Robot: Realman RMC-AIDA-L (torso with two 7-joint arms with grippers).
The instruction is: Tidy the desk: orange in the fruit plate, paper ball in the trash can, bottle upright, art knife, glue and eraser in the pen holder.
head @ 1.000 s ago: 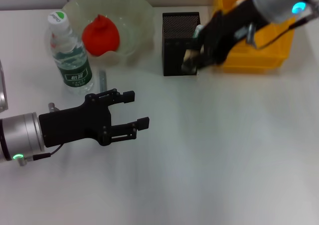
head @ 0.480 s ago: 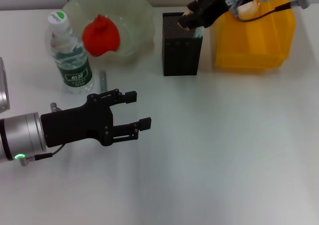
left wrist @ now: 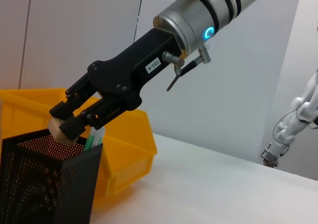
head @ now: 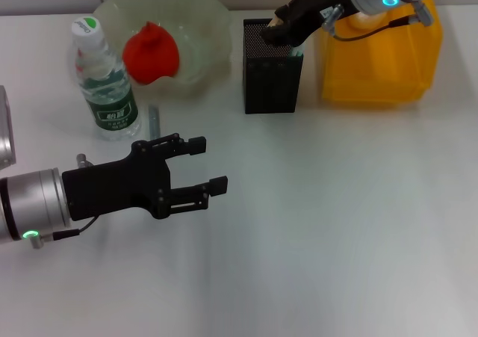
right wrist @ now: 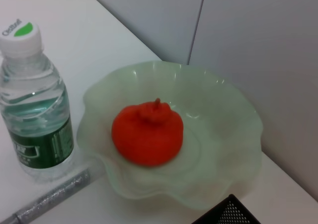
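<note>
Change: over the last second the right gripper [head: 278,29] has moved from the front face of the pen holder [head: 272,79] to just above its open top; the left gripper [head: 202,165] has hardly shifted.
Trash can [head: 381,64]: yellow, just beside the pen holder; its contents cannot be made out.
Fruit plate [head: 202,23]: holds the orange [head: 151,51], so that step looks done.
Left gripper: hovers over bare desk in front of the bottle, jaws apart and empty.
Right gripper: jaws clamped on the eraser [left wrist: 63,129], a beige block poised at the holder's rim, as the left wrist view shows.
Bottle [head: 103,75]: upright beside the plate.
Pen holder: a white and green item [left wrist: 93,137] already stands inside, touching the rim.
Silvery stick [right wrist: 54,198]: lies on the desk by the bottle's base; possibly the art knife, though I cannot tell.
Risk: the eraser sits near the rim, not over the middle, so an early release could bounce it off the mesh edge onto the desk; it could also catch on the item already inside.
Writing: "103.4" or similar on a sticker on the right gripper body; the bottle's green label and cap logo are not readable.
</note>
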